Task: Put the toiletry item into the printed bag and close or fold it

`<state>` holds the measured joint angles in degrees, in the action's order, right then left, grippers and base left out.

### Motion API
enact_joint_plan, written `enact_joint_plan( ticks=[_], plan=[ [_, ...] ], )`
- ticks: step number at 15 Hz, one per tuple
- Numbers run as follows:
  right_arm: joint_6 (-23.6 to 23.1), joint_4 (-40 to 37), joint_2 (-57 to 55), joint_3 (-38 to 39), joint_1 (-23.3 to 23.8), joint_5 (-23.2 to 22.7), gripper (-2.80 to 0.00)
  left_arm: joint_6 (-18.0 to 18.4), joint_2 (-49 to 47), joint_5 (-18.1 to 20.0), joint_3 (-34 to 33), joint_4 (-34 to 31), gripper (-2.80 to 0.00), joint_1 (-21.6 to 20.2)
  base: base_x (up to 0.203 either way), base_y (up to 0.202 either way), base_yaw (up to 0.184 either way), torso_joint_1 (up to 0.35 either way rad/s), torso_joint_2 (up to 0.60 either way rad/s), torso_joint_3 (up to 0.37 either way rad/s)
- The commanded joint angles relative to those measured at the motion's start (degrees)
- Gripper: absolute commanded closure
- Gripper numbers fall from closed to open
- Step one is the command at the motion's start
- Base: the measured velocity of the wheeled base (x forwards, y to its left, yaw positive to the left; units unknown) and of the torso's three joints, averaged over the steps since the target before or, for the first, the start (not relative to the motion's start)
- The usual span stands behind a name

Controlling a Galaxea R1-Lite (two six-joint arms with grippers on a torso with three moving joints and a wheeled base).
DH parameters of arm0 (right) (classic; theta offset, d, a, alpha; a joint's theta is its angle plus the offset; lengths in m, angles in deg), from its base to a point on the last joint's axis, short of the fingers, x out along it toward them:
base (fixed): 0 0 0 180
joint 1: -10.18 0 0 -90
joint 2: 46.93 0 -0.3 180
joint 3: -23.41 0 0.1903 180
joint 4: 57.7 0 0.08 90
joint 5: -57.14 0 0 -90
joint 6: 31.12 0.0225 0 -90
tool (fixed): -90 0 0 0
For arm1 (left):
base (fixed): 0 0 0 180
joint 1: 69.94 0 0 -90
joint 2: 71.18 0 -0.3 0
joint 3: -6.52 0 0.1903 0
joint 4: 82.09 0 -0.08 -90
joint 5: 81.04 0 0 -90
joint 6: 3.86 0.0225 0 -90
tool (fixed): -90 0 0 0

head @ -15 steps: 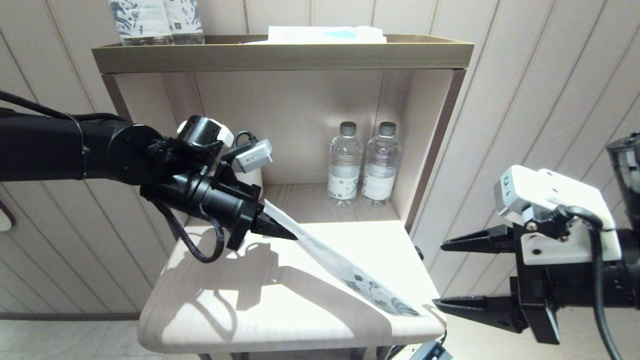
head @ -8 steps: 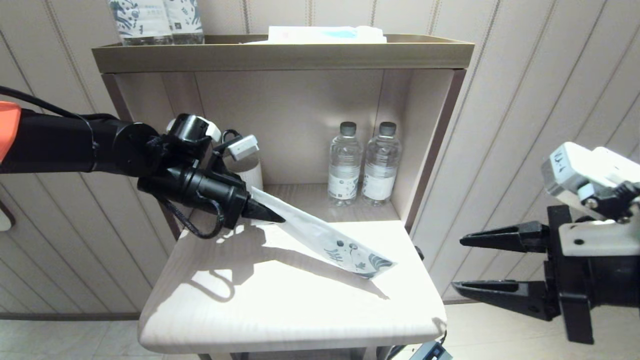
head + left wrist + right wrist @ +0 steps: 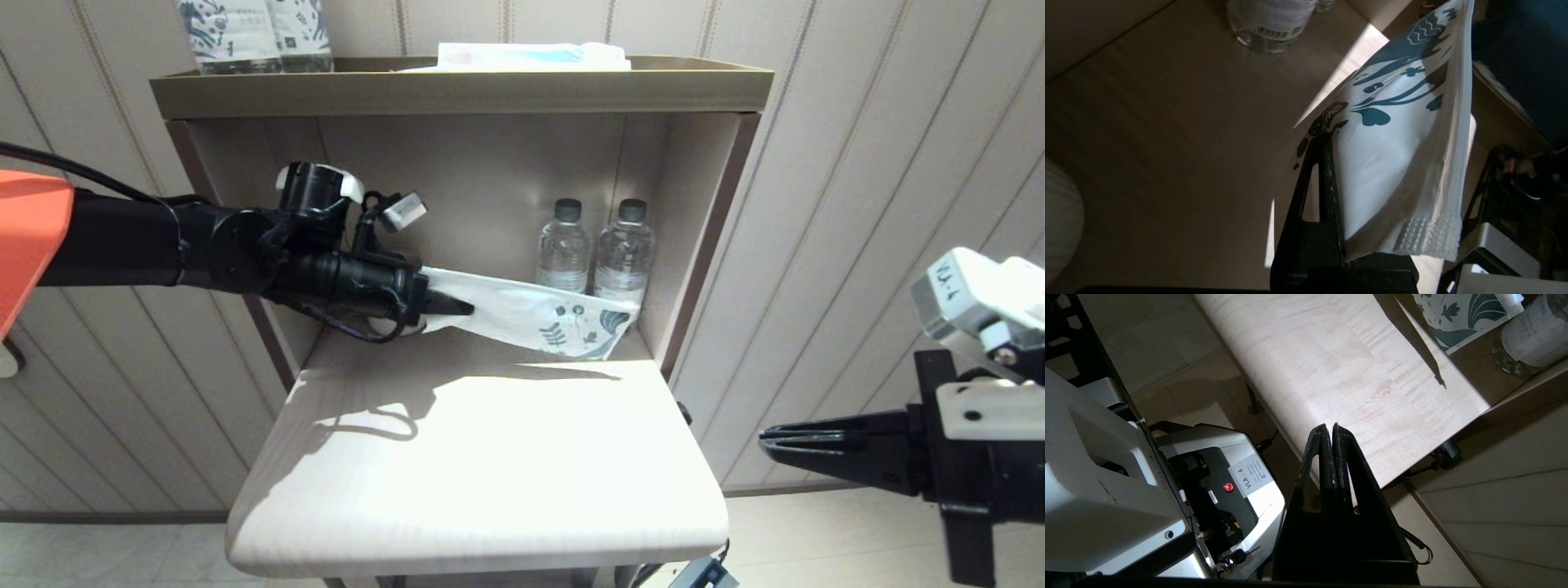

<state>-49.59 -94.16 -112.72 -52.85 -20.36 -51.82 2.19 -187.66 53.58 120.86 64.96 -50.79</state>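
Striped wall panels back the pale table (image 3: 457,482) and its shelf, where my left gripper (image 3: 457,308) pinches the bag (image 3: 539,318) by its plain end, level above the shelf before the bottles (image 3: 593,253). It looks light, limp and slick, so I'd grip the crimped seam. My right gripper (image 3: 771,445) is pressed together, empty, off the table's right; I can't see the toothbrush.

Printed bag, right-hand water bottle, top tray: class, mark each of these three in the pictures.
printed bag (image 3: 571,327), head view, on its leaf-printed end.
right-hand water bottle (image 3: 625,253), head view, on its clear shoulder.
top tray (image 3: 457,91), head view, on its front wall.
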Motion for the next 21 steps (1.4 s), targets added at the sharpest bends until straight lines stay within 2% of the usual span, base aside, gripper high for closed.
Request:
enact_joint_plan(
  ticks=[1,2,10,14,15,18,21],
  plan=[
    [-0.2,0.8,0.0,1.0,0.0,-0.1,0.00,-0.1,-0.9,-1.1,-0.1,0.3,0.00,0.0,0.000,0.000,0.000,0.000,0.00,0.000],
    [-0.2,1.0,0.0,1.1,0.0,-0.2,0.00,0.2,-0.9,-1.1,-0.5,0.5,-2.80,0.0,0.000,0.000,0.000,0.000,0.00,0.000],
    [-0.1,1.0,0.3,2.1,-0.7,-0.3,0.00,0.2,6.0,-1.1,-6.5,2.8,-2.80,0.2,0.000,0.000,0.000,0.000,0.00,0.000],
    [0.0,1.0,2.1,2.7,-0.8,-0.4,0.00,0.4,16.8,-1.3,-16.2,4.8,-2.80,-0.6,0.000,0.000,0.000,0.000,0.00,0.000],
    [0.4,1.0,2.8,2.9,-0.8,-0.4,0.00,0.8,20.6,-1.4,-19.9,4.9,0.00,-0.6,0.000,0.000,0.000,0.000,0.00,0.000],
    [2.9,1.0,6.0,3.9,-0.8,-0.3,0.00,2.3,32.8,-3.0,-31.7,4.7,0.00,-0.6,0.000,0.000,0.000,0.000,0.00,0.000],
    [5.2,0.4,13.1,5.0,-0.3,0.2,0.00,3.0,46.5,-6.5,-39.7,2.9,0.00,-0.7,0.000,0.000,0.000,0.000,0.00,0.000]
  ],
)
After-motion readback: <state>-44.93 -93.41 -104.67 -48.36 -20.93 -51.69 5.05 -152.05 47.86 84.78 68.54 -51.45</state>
